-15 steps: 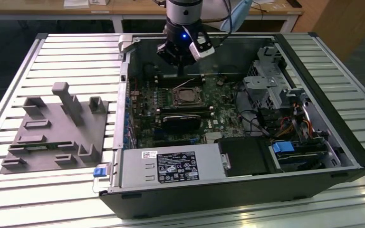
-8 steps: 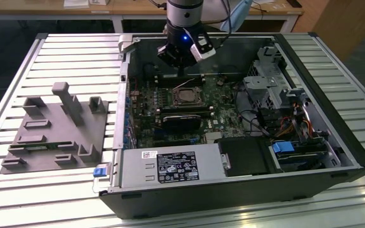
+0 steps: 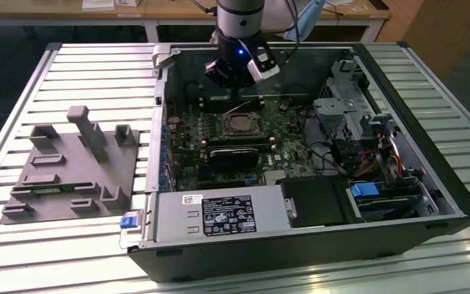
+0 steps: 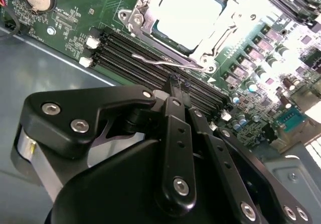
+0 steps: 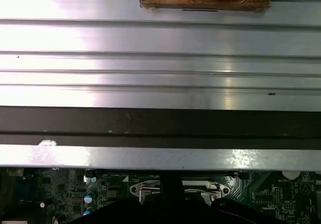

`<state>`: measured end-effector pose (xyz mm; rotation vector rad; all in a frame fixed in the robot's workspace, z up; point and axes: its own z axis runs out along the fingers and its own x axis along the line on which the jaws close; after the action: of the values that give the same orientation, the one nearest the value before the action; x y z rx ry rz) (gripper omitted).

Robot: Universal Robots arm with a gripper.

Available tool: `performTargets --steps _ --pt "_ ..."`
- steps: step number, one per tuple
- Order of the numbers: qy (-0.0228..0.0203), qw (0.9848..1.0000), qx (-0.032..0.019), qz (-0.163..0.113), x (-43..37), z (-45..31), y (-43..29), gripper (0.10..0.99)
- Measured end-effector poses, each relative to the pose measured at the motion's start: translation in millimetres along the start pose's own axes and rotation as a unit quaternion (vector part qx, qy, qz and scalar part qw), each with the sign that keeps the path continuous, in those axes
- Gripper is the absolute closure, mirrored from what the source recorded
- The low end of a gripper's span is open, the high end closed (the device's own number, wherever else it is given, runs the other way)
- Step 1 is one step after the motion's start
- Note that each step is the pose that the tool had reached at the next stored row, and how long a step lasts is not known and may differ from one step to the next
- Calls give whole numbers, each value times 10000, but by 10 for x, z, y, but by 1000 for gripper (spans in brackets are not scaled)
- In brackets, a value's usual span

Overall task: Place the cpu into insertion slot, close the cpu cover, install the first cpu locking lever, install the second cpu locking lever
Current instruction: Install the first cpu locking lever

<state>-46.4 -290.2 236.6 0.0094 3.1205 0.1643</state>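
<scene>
One open computer case (image 3: 431,177) lies on its side on the ribbed metal surface (image 3: 96,67), and beside it, toward the exterior view's left, sits one grey plastic fixture (image 3: 68,168) with several upright posts. Inside the case there is one green circuit board (image 3: 188,131), and near its far edge one square socket, the insertion slot (image 3: 240,124), rimmed in silvery metal. In the second wrist view the cpu (image 4: 186,14), a flat square with a dull pale metal top, already lies in that slot, and the thin silvery cpu cover (image 4: 145,8) frames it, lying down around it. One bent wire lever (image 4: 168,62) lies just beside the socket's edge, next to four long black memory slots (image 4: 135,56). One arm reaches straight down over the far edge of the case, its black pincer (image 4: 179,86) poised just above the memory slots, close to the lever; its two fingers (image 4: 175,133) look pressed together with nothing between them.
</scene>
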Motion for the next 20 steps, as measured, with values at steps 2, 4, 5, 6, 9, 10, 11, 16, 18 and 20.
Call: performTargets --steps 2,4,5,6,9,10,11,16,18,20 --pt "0 10000 0 0 -13 17 -2 980" --pt "1 10000 1 0 -28 26 -2 980" --pt "1 10000 1 0 -37 29 -3 980" --pt "0 10000 1 0 -45 33 -3 980" --pt "0 10000 0 0 -64 46 -4 980" --pt "0 10000 0 0 -69 50 -5 980" --pt "0 10000 0 0 -73 55 -5 980" --pt "1 10000 1 0 -99 78 -5 980" --pt "0 10000 0 0 -106 87 -4 980" --pt "0 10000 0 2 -112 96 -4 980"
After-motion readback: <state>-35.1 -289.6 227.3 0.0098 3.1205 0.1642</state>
